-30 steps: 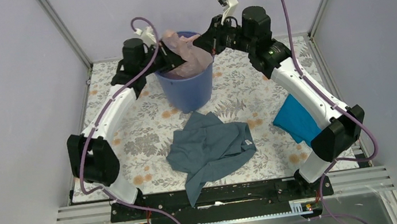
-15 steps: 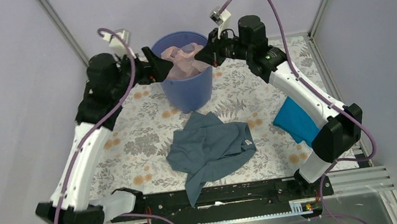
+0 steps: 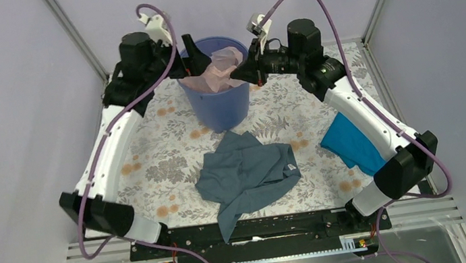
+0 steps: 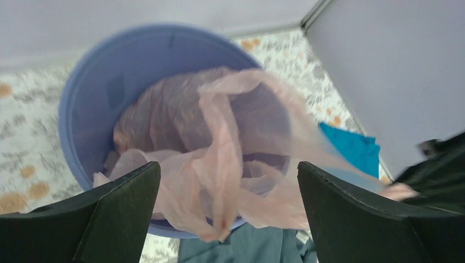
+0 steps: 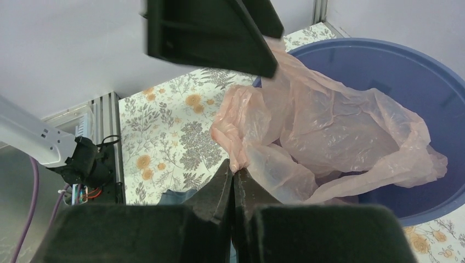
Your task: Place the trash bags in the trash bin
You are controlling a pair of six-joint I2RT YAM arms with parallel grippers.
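The round blue trash bin (image 3: 217,106) stands at the back middle of the table. The pale pink trash bag (image 3: 217,74) lies crumpled inside it, with folds rising above the rim. My left gripper (image 3: 197,56) hovers over the bin's left rim and is open; in its wrist view its jaws (image 4: 227,183) stand wide apart, the bag (image 4: 219,137) hangs loose between them, and the bin (image 4: 71,120) lies below. My right gripper (image 5: 234,171) is shut on a pinched fold of the bag (image 5: 329,126) at the right rim of the bin (image 5: 433,82).
A grey-blue garment (image 3: 246,174) lies crumpled in front of the bin. A turquoise cloth (image 3: 349,140) lies at the right under the right arm. Grey walls and metal frame posts close in the floral-covered table (image 3: 159,161) at the back and both sides.
My left gripper has opened and let go of the bag, swung out to the left, then come back over the bin's left rim. The bag has sunk lower. My right gripper keeps its hold.
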